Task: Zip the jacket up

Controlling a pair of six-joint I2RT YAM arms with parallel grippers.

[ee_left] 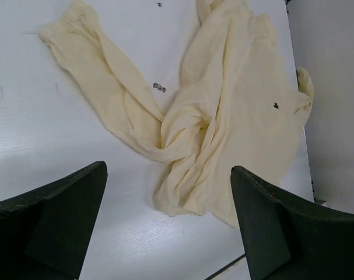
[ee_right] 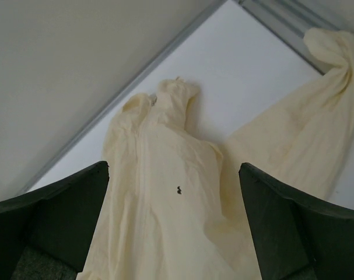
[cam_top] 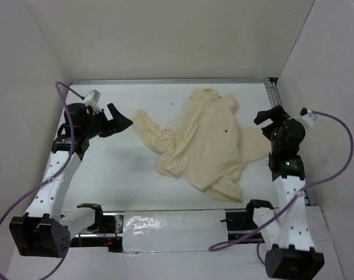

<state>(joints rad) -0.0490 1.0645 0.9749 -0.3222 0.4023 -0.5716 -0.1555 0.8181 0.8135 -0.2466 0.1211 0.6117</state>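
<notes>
One cream jacket [cam_top: 207, 143], wrinkled, sleeves splayed sideways | left fingers [cam_top: 121, 121] apart, empty | right fingers [cam_top: 264, 118] apart, empty

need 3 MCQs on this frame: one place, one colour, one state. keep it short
1. Where does the jacket lie?
A. draped over the left arm
B. spread on the table
C. folded inside a box

2. What colour is the jacket?
A. cream
B. navy
C. red

3. What state are the left gripper and right gripper in?
A. both shut on the jacket
B. left shut on a sleeve
C. both open, holding nothing

Key:
1 B, the top view shows it lying loose on the white table.
2 A, it is pale cream in every view.
3 C, each wrist view shows its gripper spread wide, gripping nothing.
</notes>
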